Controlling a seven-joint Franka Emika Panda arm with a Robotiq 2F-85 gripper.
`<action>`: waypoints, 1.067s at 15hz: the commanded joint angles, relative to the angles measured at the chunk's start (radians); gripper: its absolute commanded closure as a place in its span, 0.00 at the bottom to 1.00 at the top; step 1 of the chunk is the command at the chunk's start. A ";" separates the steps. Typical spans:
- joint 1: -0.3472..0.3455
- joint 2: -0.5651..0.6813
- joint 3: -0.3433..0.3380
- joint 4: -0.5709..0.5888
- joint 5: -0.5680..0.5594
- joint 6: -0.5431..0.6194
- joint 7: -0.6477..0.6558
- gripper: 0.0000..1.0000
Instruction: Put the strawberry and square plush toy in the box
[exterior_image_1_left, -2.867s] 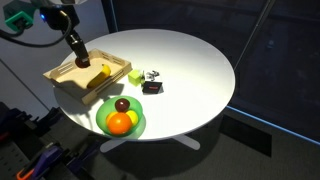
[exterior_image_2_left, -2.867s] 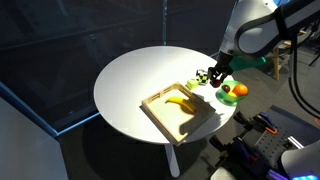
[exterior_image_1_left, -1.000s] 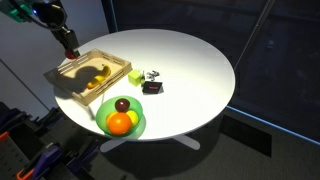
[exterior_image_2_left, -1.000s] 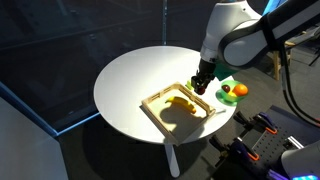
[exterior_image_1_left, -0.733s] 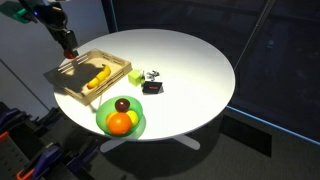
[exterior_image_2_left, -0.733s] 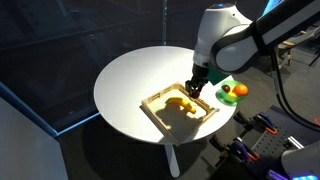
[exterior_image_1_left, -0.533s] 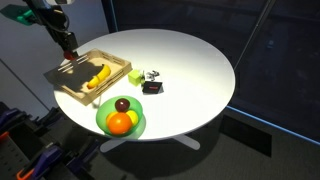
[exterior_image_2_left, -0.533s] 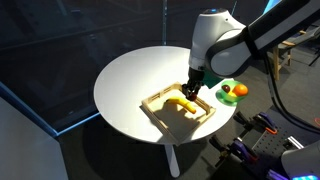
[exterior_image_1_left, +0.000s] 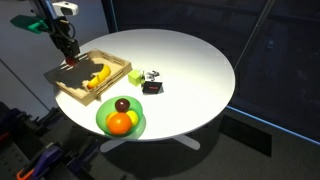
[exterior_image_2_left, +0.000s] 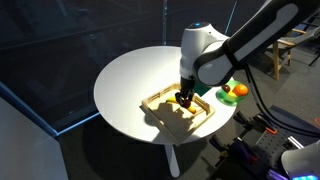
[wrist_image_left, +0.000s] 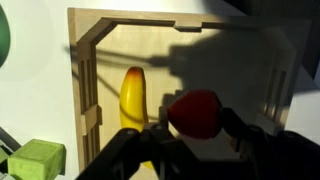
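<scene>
In the wrist view's lower centre, the end effector (wrist_image_left: 196, 130) is clamped across the strawberry (wrist_image_left: 196, 108) over the box (wrist_image_left: 84, 80). The strawberry is probably light and slippery, so its widest middle suits gripping.

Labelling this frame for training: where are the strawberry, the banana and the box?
strawberry (wrist_image_left: 195, 113): wrist view, its red middle.
banana (wrist_image_left: 133, 100): wrist view, mid-length of the peel.
box (wrist_image_left: 78, 60): wrist view, its left rim.

On counter (exterior_image_1_left: 190, 65): box (exterior_image_1_left: 65, 86) near the edge, banana (exterior_image_1_left: 97, 77) inside it; strawberry (wrist_image_left: 195, 113) over the box floor, beside banana; cube (exterior_image_1_left: 136, 76) just beside box; square plush toy (exterior_image_1_left: 152, 87) near cube; plate (exterior_image_1_left: 138, 126) in front, bearing round fruits (exterior_image_1_left: 120, 122).
</scene>
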 joint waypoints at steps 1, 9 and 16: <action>0.023 0.065 -0.016 0.051 -0.020 0.015 0.003 0.69; 0.056 0.166 -0.039 0.091 -0.019 0.088 -0.002 0.69; 0.086 0.207 -0.071 0.104 -0.024 0.140 -0.007 0.69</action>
